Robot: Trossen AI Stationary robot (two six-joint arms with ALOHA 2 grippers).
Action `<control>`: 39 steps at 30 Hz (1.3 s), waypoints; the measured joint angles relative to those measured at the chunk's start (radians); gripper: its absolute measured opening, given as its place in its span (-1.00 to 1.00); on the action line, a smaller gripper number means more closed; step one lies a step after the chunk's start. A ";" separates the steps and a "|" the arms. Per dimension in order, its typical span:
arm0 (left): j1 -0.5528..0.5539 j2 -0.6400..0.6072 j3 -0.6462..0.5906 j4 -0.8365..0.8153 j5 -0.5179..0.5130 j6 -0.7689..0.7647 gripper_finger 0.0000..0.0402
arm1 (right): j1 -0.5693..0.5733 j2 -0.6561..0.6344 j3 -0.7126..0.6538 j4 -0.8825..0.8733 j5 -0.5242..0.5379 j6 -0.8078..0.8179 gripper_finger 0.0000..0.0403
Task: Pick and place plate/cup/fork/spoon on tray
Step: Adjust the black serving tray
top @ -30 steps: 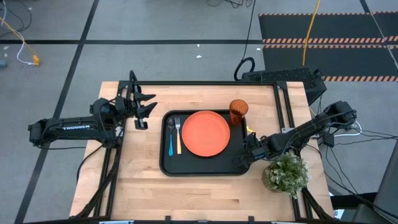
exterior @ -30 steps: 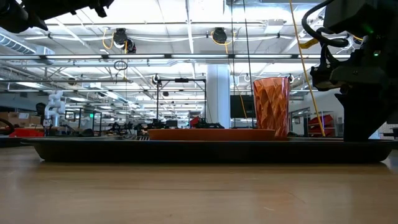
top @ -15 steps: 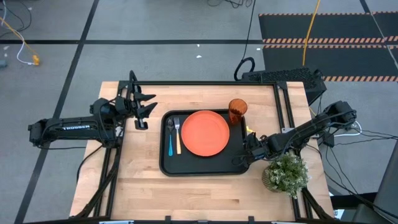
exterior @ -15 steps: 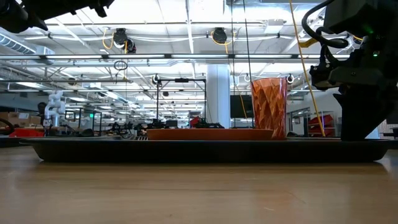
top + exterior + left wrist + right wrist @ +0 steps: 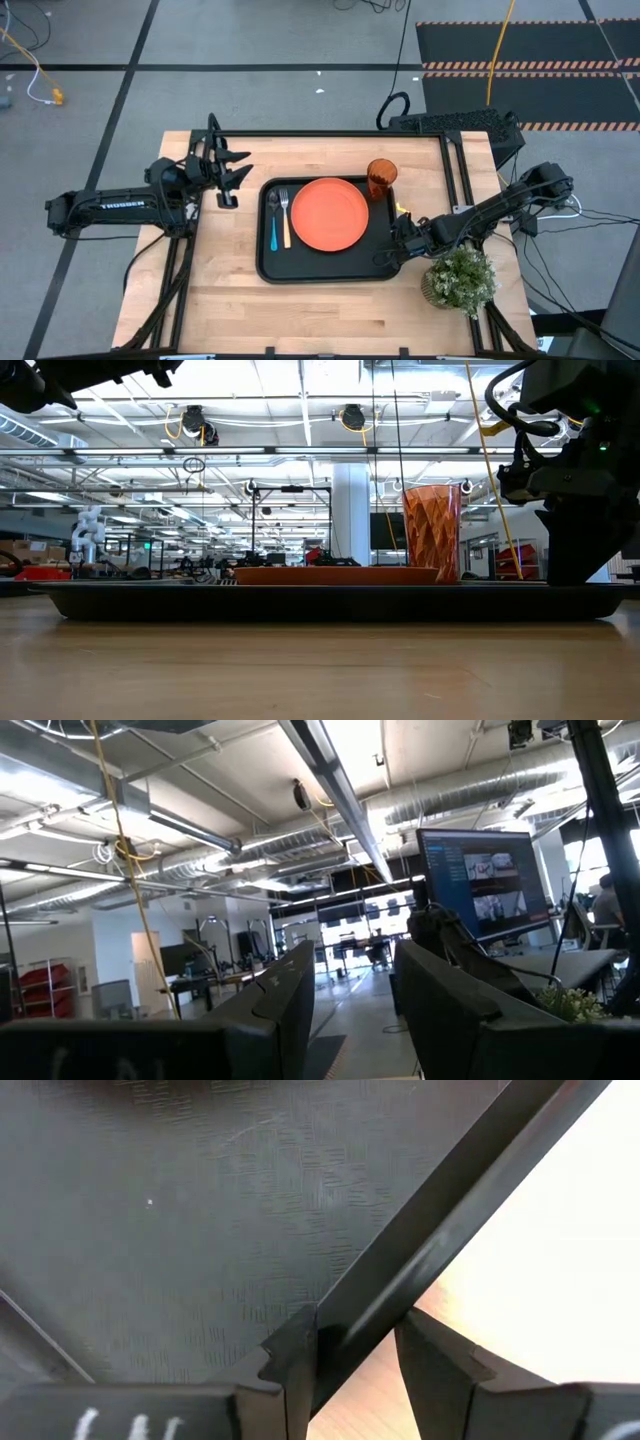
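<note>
The black tray lies in the middle of the table. On it lie the orange plate, the orange cup standing at its far right corner, the tan-handled fork and the blue-handled spoon at its left end. In the low view the cup stands upright behind the plate. My right gripper is at the tray's right rim, shut on it. My left gripper is open and empty, raised above the table's far left, away from the tray. My right gripper pinches the tray's raised right rim between its two fingers, one finger on the tray's inner side and one on the outer side. The fingers come from the table's right, slanting down. The tray lies flat on the table.
A small potted plant stands at the table's near right, right beside my right arm. Bare wooden tabletop lies along the near edge and at the left. The room beyond shows monitors and ceiling lights.
</note>
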 joint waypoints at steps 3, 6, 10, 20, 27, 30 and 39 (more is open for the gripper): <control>0.000 0.000 0.000 -0.007 -0.001 0.009 -0.29 | 0.000 0.000 0.000 0.000 0.000 0.000 -0.41; 0.000 0.000 0.000 -0.009 -0.019 0.012 -0.29 | 0.000 0.000 0.000 0.002 0.024 0.000 -0.41; 0.000 0.000 0.000 -0.016 -0.021 0.014 -0.29 | 0.000 0.000 0.000 0.033 0.061 -0.009 -0.41; 0.000 0.000 0.000 -0.016 -0.025 0.016 -0.29 | 0.000 0.000 0.000 0.053 -0.019 0.001 -0.41; 0.000 0.000 0.000 -0.015 -0.025 0.015 -0.29 | 0.001 -0.001 0.001 0.041 -0.108 0.023 -0.41; 0.000 0.000 0.000 -0.015 -0.025 0.015 -0.29 | 0.001 -0.001 0.002 0.039 -0.112 0.025 -0.41; 0.000 0.000 0.000 -0.015 -0.025 0.014 -0.29 | 0.001 -0.001 0.002 0.034 -0.114 0.026 -0.41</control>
